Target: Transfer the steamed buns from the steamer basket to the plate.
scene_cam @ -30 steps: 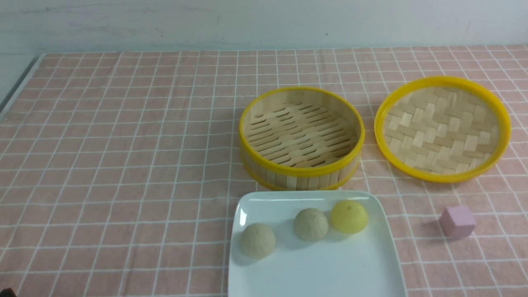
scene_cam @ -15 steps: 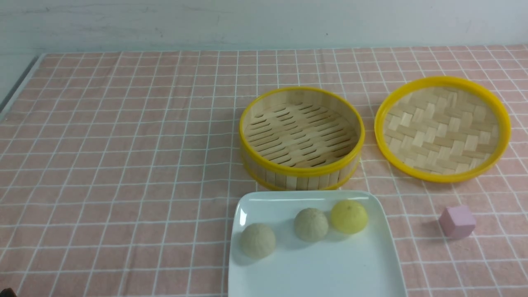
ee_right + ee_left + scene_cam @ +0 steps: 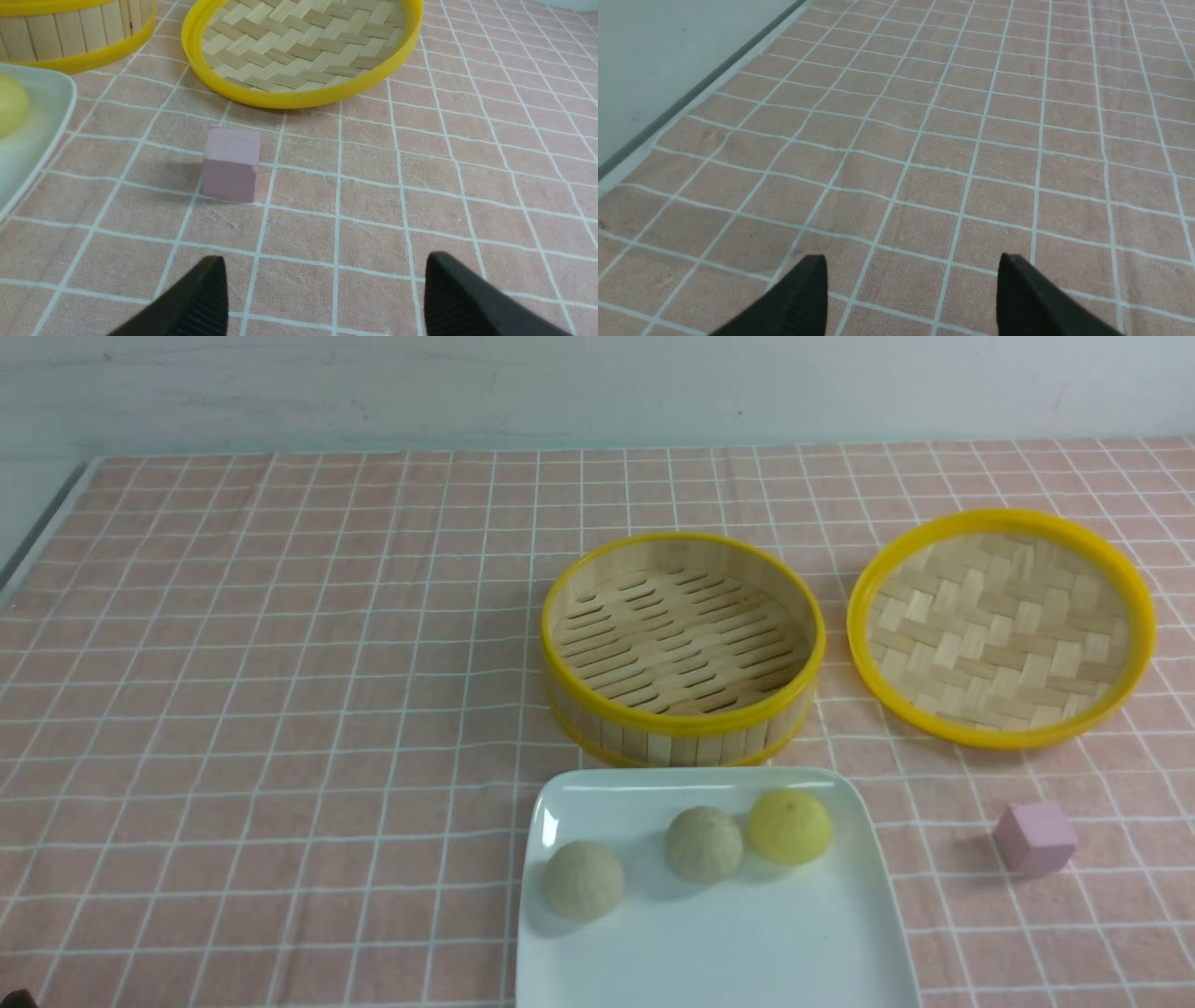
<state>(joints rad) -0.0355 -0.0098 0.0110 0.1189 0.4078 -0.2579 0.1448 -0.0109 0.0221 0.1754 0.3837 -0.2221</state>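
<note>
- Black fingers of the left gripper (image 3: 911, 284) are standing wide apart over bare pink checked cloth on the table (image 3: 924, 140), holding nothing.
- The right gripper (image 3: 324, 289) is likewise spreading its fingers wide, gripping nothing, near a small pink cube (image 3: 231, 164).
- Two beige-grey pleated steamed buns (image 3: 583, 880) (image 3: 704, 843) and one yellow steamed bun (image 3: 790, 826) are sitting on the glossy white square plate (image 3: 747, 952).
- The round bamboo steamer basket with yellow rims (image 3: 683, 649) is standing just behind the plate, with the shallow woven-bamboo lid (image 3: 1001, 627) lying to its right.
</note>
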